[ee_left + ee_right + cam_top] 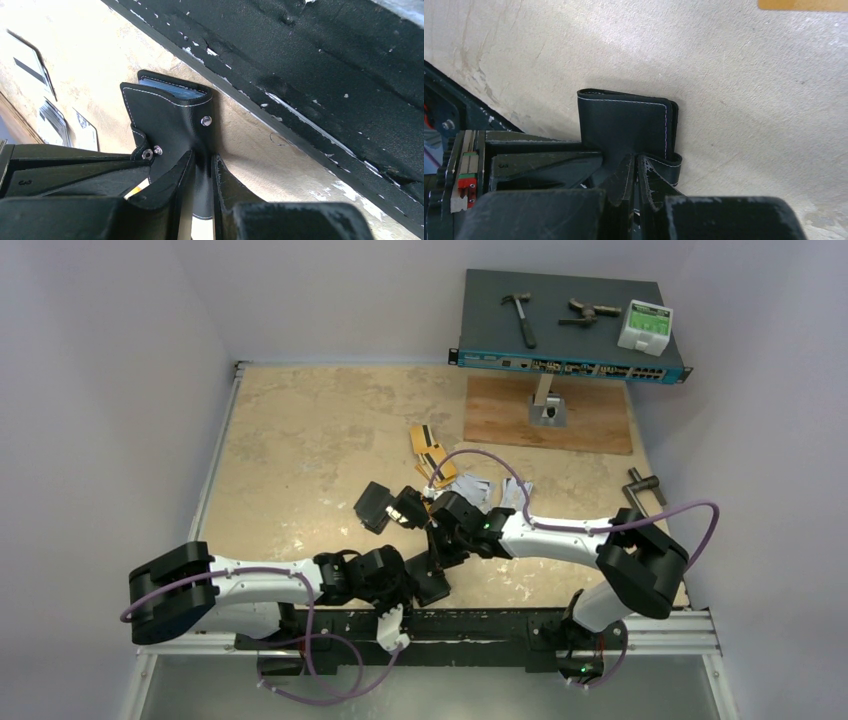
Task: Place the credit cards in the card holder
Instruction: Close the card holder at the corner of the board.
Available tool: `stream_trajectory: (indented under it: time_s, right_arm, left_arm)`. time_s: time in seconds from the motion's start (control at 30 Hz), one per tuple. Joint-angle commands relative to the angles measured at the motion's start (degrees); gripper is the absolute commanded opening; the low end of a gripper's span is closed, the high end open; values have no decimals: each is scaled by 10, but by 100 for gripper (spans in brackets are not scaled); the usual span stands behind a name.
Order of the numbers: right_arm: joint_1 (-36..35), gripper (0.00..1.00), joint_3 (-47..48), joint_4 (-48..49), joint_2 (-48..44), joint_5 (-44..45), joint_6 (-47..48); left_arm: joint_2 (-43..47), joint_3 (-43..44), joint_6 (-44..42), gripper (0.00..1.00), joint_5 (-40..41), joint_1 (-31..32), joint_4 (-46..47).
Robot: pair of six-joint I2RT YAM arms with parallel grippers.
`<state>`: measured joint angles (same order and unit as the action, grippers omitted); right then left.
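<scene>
Left gripper (202, 172) pinched shut on card holder (167, 112), just beside black edge rail (300, 60). Right gripper (634, 172) clamped on holder's stitched side. From above: credit cards (430, 448) scattered farther back, apart from holder.

Black stitched card holder (624, 122), folded, lying flat; orange and silver-white credit cards (428, 446) loose beyond.

This looks like a robotics lab test cell. A left arm (260, 580) and a right arm (560, 535), both cabled, are bolted to a black rail (480, 625) at the worktop (300, 430) edge. Plain white walls (100, 390) enclose it, and a rack network switch (570, 365) at the back carries a hammer (519, 318).
</scene>
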<state>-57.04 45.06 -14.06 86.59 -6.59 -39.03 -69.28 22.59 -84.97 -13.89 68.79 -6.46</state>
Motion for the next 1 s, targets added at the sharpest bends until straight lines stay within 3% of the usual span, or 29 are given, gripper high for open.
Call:
stream_trajectory:
  time_s: [0.0,0.47,0.97]
  right_arm:
    - [-15,0,34,-42,1,63,13]
    - [-78,0,89,-83,71,134,17]
    - [-80,2,93,-110,44,152,25]
  left_arm:
    - [5,-10,4,0,-12,3,-15]
    - [12,-12,7,0,-10,4,-16]
    - [19,-17,7,0,-12,4,-20]
